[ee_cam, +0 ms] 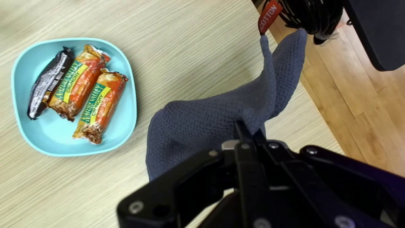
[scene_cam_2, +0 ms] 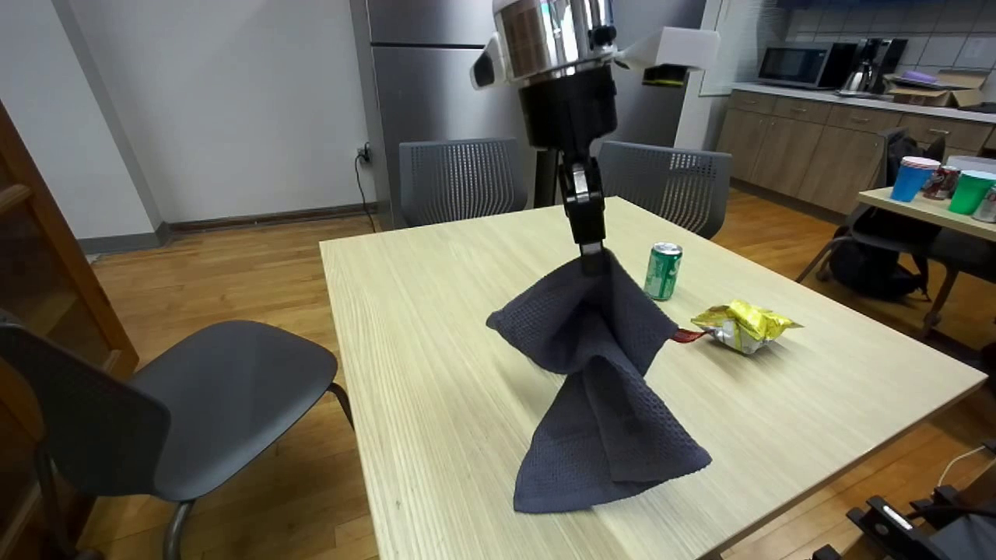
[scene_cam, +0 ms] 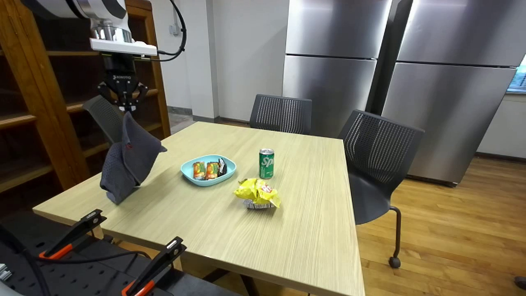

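My gripper [scene_cam: 128, 109] is shut on a dark grey-blue waffle cloth [scene_cam: 137, 154]. It pinches the cloth near its top, and the rest hangs down in folds. In an exterior view the gripper [scene_cam_2: 592, 253] holds the cloth [scene_cam_2: 607, 420] over the table; its lower edge touches the tabletop. In the wrist view the fingertips [ee_cam: 251, 129] press together on the cloth [ee_cam: 196, 123], whose red tag [ee_cam: 269, 15] sticks out. A light blue bowl [ee_cam: 57, 141] beside the cloth holds two orange-green snack bars [ee_cam: 99, 106] and a dark-wrapped bar [ee_cam: 49, 84].
On the wooden table [scene_cam: 312, 230] stand a green soda can [scene_cam: 266, 163] and a crumpled yellow snack bag [scene_cam: 257, 192]. Dark chairs [scene_cam: 280, 114] stand around the table. Black clamps with orange grips [scene_cam: 156, 265] sit at the near edge. A wooden cabinet [scene_cam: 33, 82] is behind the arm.
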Tool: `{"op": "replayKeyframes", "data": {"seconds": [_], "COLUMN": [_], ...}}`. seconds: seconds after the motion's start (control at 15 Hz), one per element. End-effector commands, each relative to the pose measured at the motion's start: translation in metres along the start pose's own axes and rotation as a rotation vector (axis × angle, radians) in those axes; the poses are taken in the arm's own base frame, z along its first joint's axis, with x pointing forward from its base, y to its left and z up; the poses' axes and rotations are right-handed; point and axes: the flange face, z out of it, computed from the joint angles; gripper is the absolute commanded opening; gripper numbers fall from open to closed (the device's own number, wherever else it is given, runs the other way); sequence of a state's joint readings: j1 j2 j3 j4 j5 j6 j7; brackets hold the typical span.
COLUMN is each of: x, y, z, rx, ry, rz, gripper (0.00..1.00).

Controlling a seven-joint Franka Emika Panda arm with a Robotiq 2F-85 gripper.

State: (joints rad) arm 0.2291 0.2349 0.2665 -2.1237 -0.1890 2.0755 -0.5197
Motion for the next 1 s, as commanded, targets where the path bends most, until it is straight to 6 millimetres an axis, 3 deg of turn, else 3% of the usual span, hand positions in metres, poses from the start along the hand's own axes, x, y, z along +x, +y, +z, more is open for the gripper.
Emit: {"op": "replayKeyframes", "data": {"seconds": [0.0,0.53,0.67,0.93], "x": [0.000,0.005,0.011,0.008], "y": [-0.016,-0.036,-0.033,-0.039], "z": [-0.028,-0.055,-0.049,-0.065], "rx": [-0.058,-0.135,-0.116,-0.127], "ry": [-0.039,-0.036,-0.087,-0.078], "rz": [0.014,-0.018,-0.015,-0.032], "gripper": [0.01,0.01,0.01,0.01]}}
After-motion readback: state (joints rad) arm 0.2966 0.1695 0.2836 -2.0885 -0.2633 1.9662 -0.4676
